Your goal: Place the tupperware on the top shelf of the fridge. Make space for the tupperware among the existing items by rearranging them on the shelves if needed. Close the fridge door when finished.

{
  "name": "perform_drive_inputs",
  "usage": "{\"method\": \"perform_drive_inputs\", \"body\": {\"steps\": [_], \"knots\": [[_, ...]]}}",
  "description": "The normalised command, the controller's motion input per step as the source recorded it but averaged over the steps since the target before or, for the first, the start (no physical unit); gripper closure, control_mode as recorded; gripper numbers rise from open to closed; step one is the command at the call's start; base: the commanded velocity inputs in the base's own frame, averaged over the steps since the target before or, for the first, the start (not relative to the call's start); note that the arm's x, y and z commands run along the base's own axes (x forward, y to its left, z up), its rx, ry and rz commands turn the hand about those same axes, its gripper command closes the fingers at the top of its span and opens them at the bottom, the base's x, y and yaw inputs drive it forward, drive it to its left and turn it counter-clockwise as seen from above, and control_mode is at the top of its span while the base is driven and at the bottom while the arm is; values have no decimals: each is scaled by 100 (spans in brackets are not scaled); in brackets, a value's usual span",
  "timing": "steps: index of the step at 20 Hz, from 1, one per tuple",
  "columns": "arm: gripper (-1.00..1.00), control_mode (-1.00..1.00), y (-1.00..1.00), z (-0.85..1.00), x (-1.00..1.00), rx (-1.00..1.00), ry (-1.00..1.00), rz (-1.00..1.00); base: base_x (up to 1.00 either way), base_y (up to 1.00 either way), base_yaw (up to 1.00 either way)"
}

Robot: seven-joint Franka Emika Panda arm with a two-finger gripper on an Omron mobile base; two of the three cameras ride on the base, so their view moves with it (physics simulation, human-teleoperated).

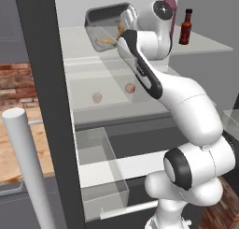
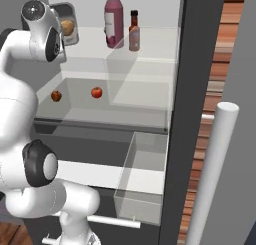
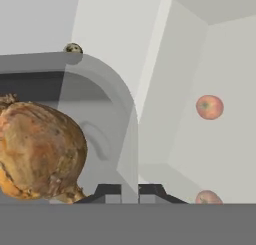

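Two clear door bins (image 1: 100, 174) sit nearest, on the inner face of the open fridge door (image 1: 44, 106), with a white bar handle (image 1: 28, 167) in front. Beyond them, two red apples (image 2: 96, 92) rest on a lower shelf (image 2: 125, 114) of the fridge (image 2: 192, 89). Farther in, the arm reaches up to the top shelf (image 1: 205, 46). The gripper (image 3: 129, 191) has its fingers pressed together on the rim of the tupperware (image 1: 105, 25), a grey container with browned food inside. The container hangs tilted at the left end of that shelf; whether it touches the shelf cannot be told. At the right end, well apart from it, stand the tall pinkish-red bottle (image 2: 114, 19) and, just beside it, the small sauce bottle (image 2: 134, 31).

Risk, as a judgement: the thin rim pinch and the tilt could let the container slip or spill when released. Set too near the front edge, it could tip onto the apples below.
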Motion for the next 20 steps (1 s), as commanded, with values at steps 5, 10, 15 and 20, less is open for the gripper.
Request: {"method": "perform_drive_inputs", "body": {"steps": [5, 10, 15, 20], "knots": [[100, -100, 1, 0, 48, 0, 0, -1, 0, 0, 0], [-100, -100, 11, 0, 46, -2, 0, -2, 0, 0, 0], [-100, -100, 7, 0, 41, 0, 0, -2, 0, 0, 0], [-100, -100, 3, 0, 31, 0, 0, -1, 0, 0, 0]]}}
